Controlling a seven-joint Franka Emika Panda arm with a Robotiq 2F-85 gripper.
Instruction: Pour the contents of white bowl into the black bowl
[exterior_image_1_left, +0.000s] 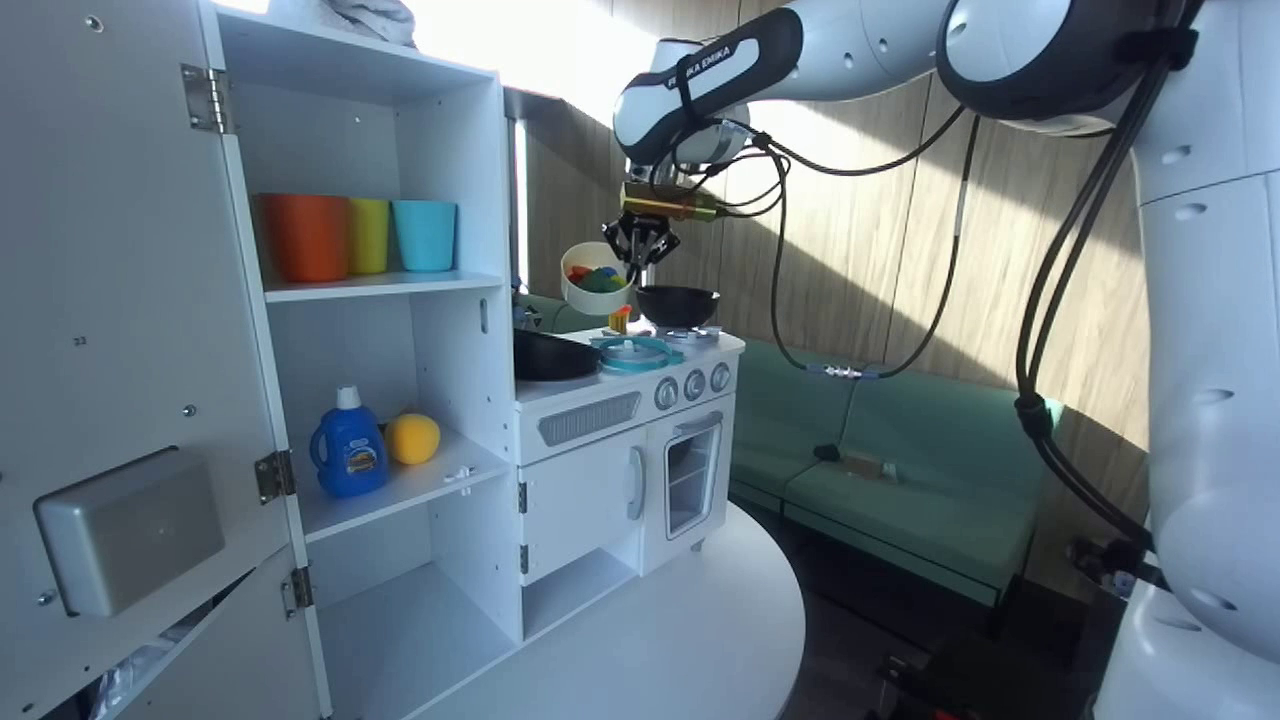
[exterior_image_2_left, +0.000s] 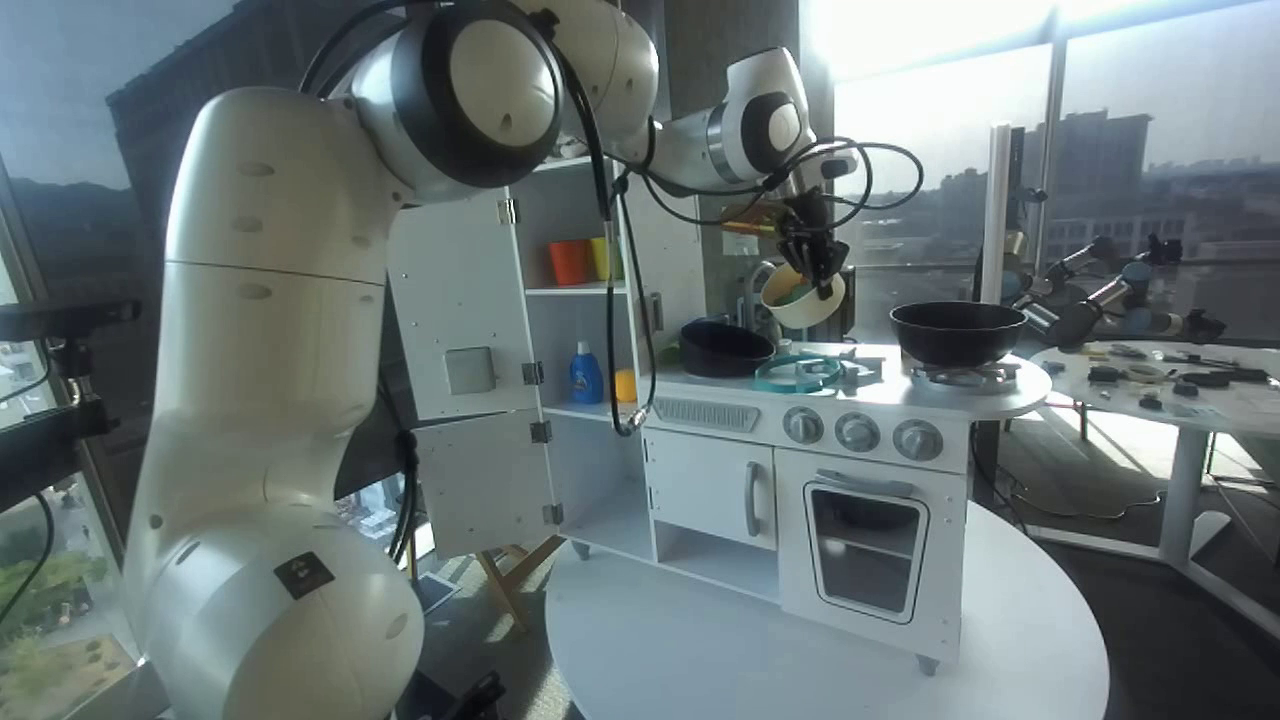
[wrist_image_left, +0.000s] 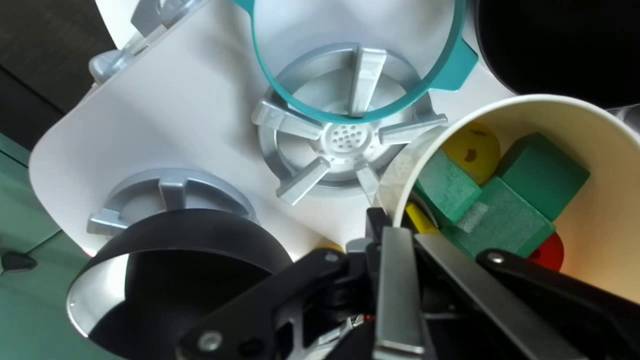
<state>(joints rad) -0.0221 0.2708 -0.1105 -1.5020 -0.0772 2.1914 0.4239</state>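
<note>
Holding the white bowl (exterior_image_1_left: 598, 303) (colourful bits (exterior_image_1_left: 599, 280) inside, btw) tilted above the toy stove (exterior_image_1_left: 580, 505), pinching it by the edge with the gripper (exterior_image_1_left: 635, 268). Also spotting the black bowl (exterior_image_1_left: 678, 307) on a burner (exterior_image_1_left: 704, 335).

Arm (exterior_image_1_left: 870, 50) aloft, claw (wrist_image_left: 410, 234) downward in a tight pinch.

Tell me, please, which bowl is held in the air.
The white bowl, pinched by the tool; the black bowl on a burner and the black pan are unheld.
</note>
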